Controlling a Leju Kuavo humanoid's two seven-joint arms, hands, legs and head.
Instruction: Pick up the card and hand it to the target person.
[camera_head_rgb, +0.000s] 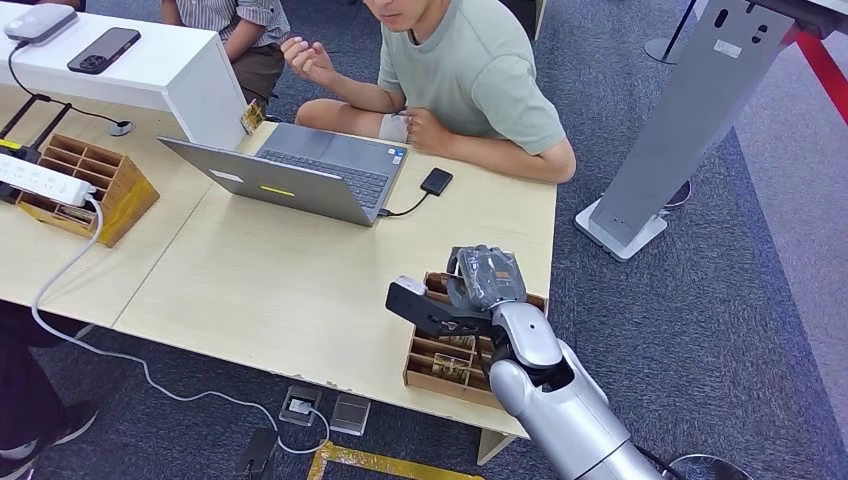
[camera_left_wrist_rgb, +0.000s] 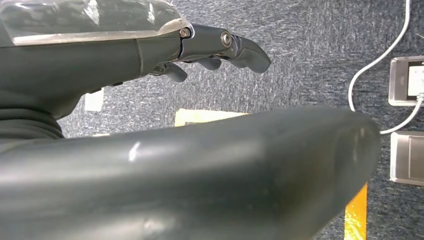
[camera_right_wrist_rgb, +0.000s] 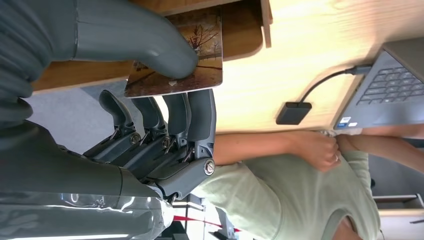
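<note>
while the right robot hand (camera_right_wrist_rgb: 150, 100) pinches the card (camera_right_wrist_rgb: 200, 55) between its thick thumb on the printed face and its dark fingers (camera_right_wrist_rgb: 200, 117) behind, the card stands just above the wooden organizer tray (camera_head_rgb: 425, 365) at the near edge of the bench (camera_head_rgb: 280, 290). in the head view the same robot hand (camera_head_rgb: 470, 290) hovers over that tray. the card looks thin, light and fairly stiff, with a glossy picture of trees on it, so i judge it slippery and easy to rotate in the pinch; a hold well in from the edge, as the thumb has now, should keep it from swinging. pressure can stay light, since it will not crush but could flex.

the left robot hand (camera_left_wrist_rgb: 220, 50) hangs over the grey carpet with its fingers slightly curled and apart, holding nothing.

the bench is pale wood laminate, smooth and flat. on it sit an open laptop (camera_head_rgb: 300, 175) with a cable to a small black drive (camera_head_rgb: 436, 181), and a second wooden organizer (camera_head_rgb: 95, 185) under a white power strip (camera_head_rgb: 40, 180). a person in a pale green shirt (camera_head_rgb: 480, 80) sits at the far side, one forearm on the bench and the other hand raised, well apart from the card. a grey stand (camera_head_rgb: 690, 120) rises from the carpet at the right.
</note>
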